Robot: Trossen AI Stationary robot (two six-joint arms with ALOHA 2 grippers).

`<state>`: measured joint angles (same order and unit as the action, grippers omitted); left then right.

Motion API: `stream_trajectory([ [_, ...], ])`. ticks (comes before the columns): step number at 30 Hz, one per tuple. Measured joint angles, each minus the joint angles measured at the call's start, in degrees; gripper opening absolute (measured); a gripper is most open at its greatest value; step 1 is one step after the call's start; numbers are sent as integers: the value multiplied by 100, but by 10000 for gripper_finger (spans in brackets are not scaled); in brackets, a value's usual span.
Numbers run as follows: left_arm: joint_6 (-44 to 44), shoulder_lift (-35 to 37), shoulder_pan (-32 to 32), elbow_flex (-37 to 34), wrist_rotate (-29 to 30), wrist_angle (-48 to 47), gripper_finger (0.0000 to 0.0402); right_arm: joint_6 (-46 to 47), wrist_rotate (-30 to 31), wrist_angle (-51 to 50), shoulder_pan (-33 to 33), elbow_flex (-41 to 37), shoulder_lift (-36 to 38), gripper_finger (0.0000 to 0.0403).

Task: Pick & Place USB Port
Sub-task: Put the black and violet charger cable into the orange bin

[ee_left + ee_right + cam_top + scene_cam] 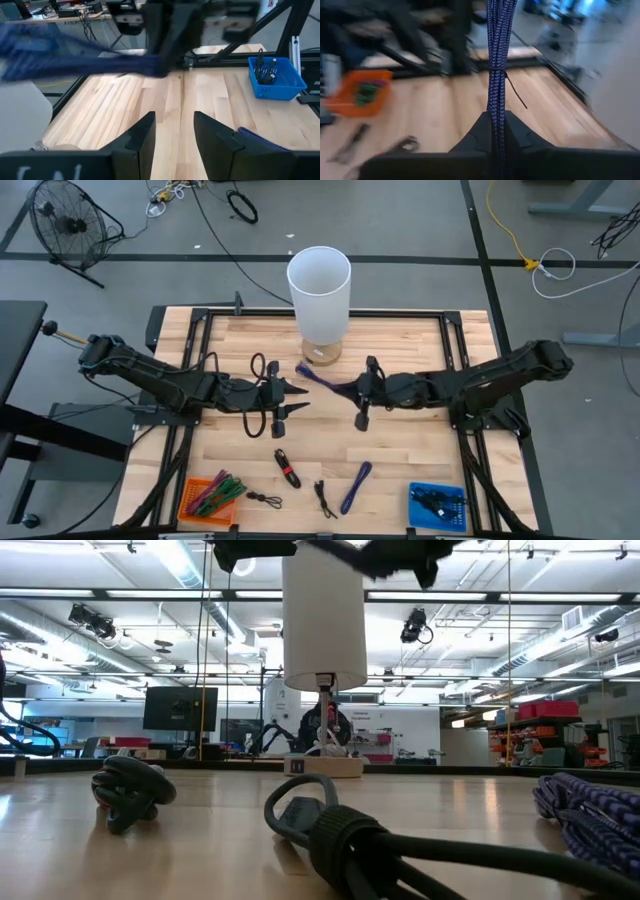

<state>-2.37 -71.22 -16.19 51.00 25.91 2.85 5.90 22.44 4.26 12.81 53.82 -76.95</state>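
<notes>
Wood: pale plank table (420,350) under both arms; a white cylinder (319,285) stands upright on a round wooden base at the far middle of the table
Right gripper: (362,402) near the table's centre, raised off the wood; its fingers (475,135) are closed tight on the blue braided cable (496,65), which runs straight out from between them in the right wrist view
Blue braided cable: seen from above it hangs from the right gripper toward the cylinder's base; a thin dark tie wraps its bundle
Left gripper: (283,402) just left of centre, facing the right gripper across a small gap; its fingers (141,142) stand apart with bare wood between them and hold nothing
Second blue cable: (355,486) lies loose on the near middle of the table
Black cables: one coiled bundle (263,368) beside the left gripper; smaller bundles (264,499) lie along the near edge
Orange bin: (208,497) at the near left corner, with coloured cables in it
Blue bin: (437,507) at the near right corner, holding dark items
</notes>
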Motion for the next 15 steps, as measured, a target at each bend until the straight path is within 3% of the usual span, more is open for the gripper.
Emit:
stream_trajectory([
  [15,158,0,-7,0,-22,1195,140,-531,-84,841,489,-2,-43,12],
])
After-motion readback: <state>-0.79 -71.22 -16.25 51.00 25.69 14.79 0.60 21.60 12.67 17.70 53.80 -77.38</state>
